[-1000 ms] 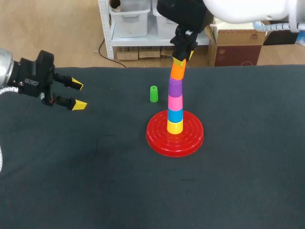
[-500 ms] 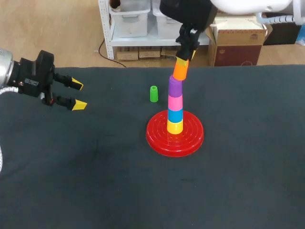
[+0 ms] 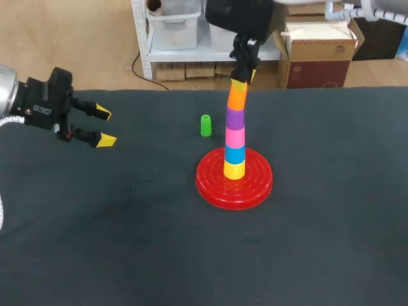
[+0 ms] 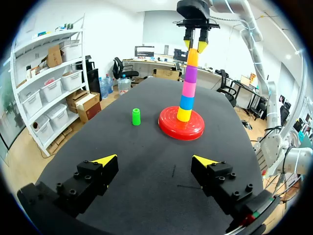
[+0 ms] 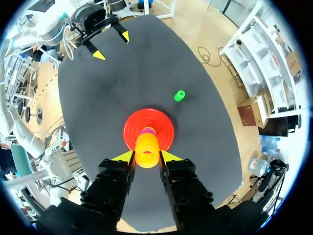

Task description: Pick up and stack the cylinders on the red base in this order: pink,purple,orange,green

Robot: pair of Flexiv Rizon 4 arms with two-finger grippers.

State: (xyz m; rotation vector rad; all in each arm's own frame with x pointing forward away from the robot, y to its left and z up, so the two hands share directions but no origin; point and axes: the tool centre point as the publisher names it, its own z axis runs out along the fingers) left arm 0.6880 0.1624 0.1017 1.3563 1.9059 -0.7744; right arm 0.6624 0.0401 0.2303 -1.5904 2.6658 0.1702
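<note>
Orange cylinder [image 3: 237, 99]: probably light, rigid, slick plastic; right gripper [image 5: 146, 157] pinches its upper sides. Left gripper [image 3: 105, 127], 9 o'clock of cylinder, agape, empty.

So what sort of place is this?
Likely a robot lab test bench: a black table, the right gripper shut on an orange cylinder atop a toy stack on a red base, and the left gripper open.

table [image 3: 95, 242]: dark cloth top | blue cylinder [image 3: 234, 155] on yellow cylinder [image 3: 234, 169], seemingly touching
</note>
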